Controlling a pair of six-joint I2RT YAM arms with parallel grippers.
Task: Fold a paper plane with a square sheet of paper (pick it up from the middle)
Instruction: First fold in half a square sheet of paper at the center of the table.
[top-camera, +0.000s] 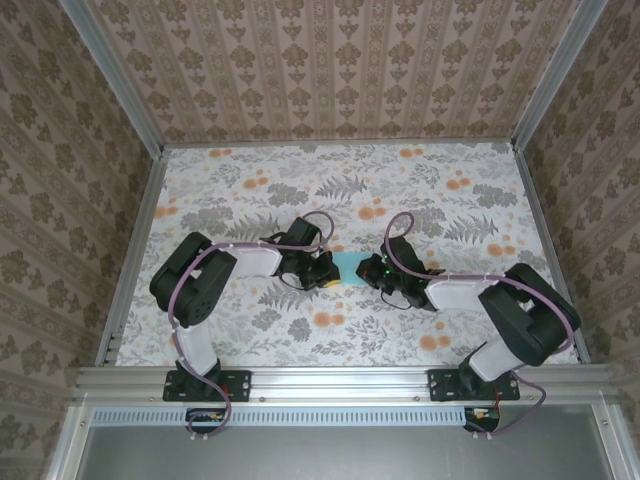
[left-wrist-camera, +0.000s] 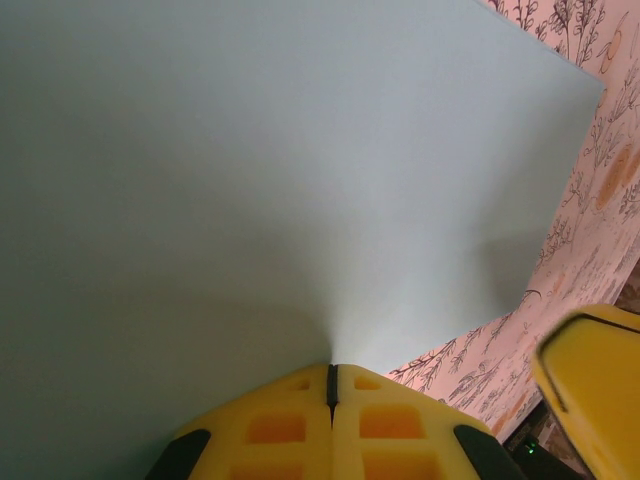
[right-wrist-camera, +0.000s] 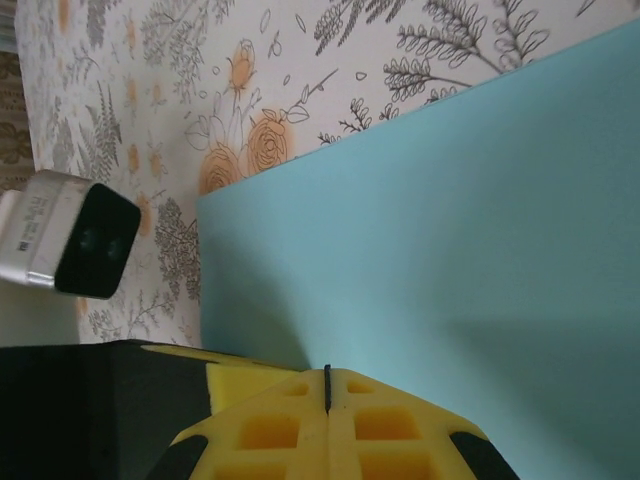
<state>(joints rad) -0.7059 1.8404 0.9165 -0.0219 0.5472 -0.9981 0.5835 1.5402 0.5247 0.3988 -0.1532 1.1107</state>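
Thin turquoise-blue square sheet of paper at middle of floral table, between arms. Left gripper, right gripper: yellow jaws fully closed, each pinching sheet edge. Print on white camera housing unreadable.

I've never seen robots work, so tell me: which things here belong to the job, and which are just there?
In the job: paper; left tool and right tool, both shut, tips at the paper.
Just there: floral table; patterned walls; metal rail.
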